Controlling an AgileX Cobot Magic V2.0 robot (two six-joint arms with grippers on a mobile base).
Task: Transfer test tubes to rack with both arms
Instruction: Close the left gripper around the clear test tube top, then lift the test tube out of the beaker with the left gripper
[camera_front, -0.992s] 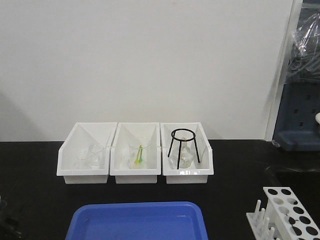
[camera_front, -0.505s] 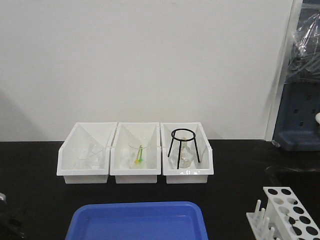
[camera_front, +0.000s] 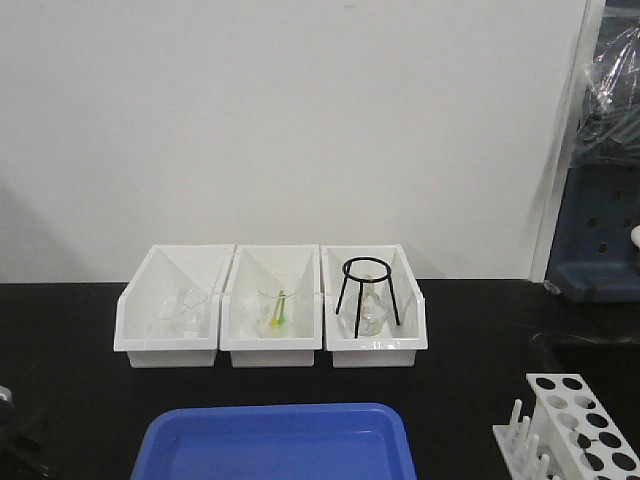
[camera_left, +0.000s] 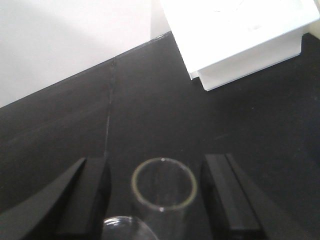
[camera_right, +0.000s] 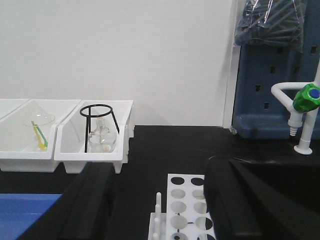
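Observation:
In the left wrist view my left gripper (camera_left: 156, 162) is open above the black table. The round mouth of a clear test tube (camera_left: 164, 185) shows between its dark fingers (camera_left: 85, 197), with a gap on each side. A second glass rim (camera_left: 125, 227) sits just below it at the frame edge. The white rack (camera_front: 580, 425) stands at the front right, with pegs (camera_front: 520, 440) along its left side. My right gripper (camera_right: 160, 172) is open with nothing in it, and the rack (camera_right: 187, 200) lies low between its fingers. The rack holes in view hold no tubes.
Three white bins (camera_front: 170, 345) line the back of the table with glassware inside. The right bin also holds a black ring stand (camera_front: 368, 295). A blue tray (camera_front: 280, 440) lies at the front centre. A sink and a green-knobbed tap (camera_right: 305, 100) are at the right.
A small part of the left arm at the bottom left corner of the front view has shifted slightly. Nothing else has moved.

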